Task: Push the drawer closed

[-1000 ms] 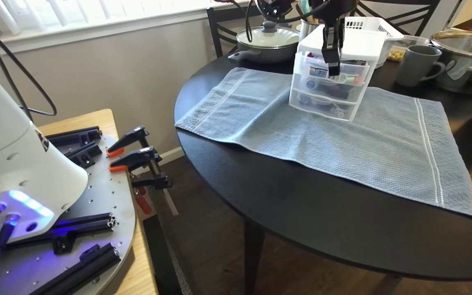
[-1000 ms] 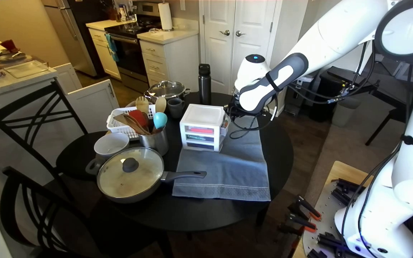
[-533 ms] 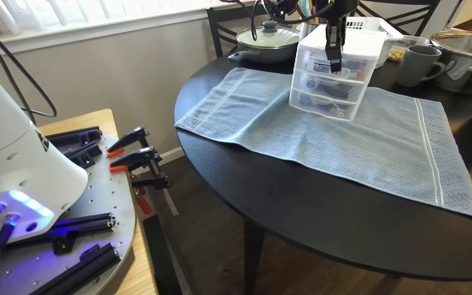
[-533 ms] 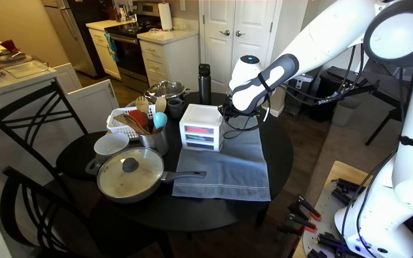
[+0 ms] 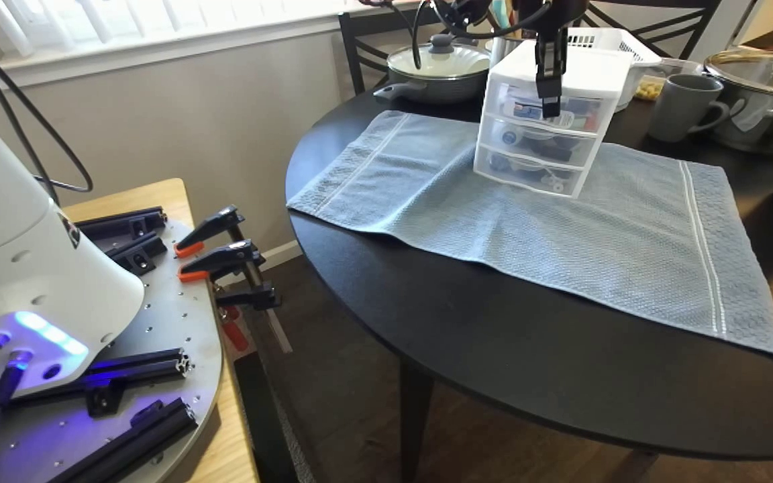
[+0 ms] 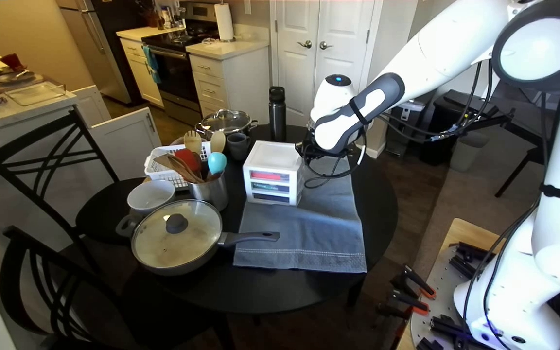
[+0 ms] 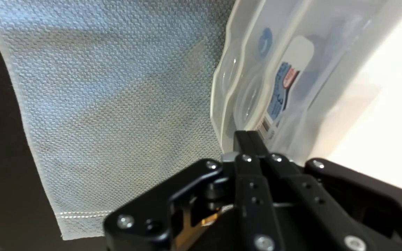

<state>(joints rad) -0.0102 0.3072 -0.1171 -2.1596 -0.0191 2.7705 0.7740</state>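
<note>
The gripper (image 7: pixel 249 136), pressed together, hangs tip-down before the top drawer (image 7: pixel 291 82), contact unclear; the top drawer lies behind it, seemingly flush in the white box (image 6: pixel 274 156); backing straight off likely comes next.

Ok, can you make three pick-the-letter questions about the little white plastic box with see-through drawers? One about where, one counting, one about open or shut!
1. Where is the little white plastic box with see-through drawers, going by the blue-grey woven cloth?
A) under it
B) on it
C) away from it

2. How many drawers are stacked in the box?
A) three
B) five
C) one

3. How is the see-through plastic top drawer?
A) pulled far out
B) missing
C) pushed in

Right letters:
1 B: the cloth runs under the box's front edge.
2 A: three see-through fronts show one above another.
3 C: its front looks level with those below.
</note>
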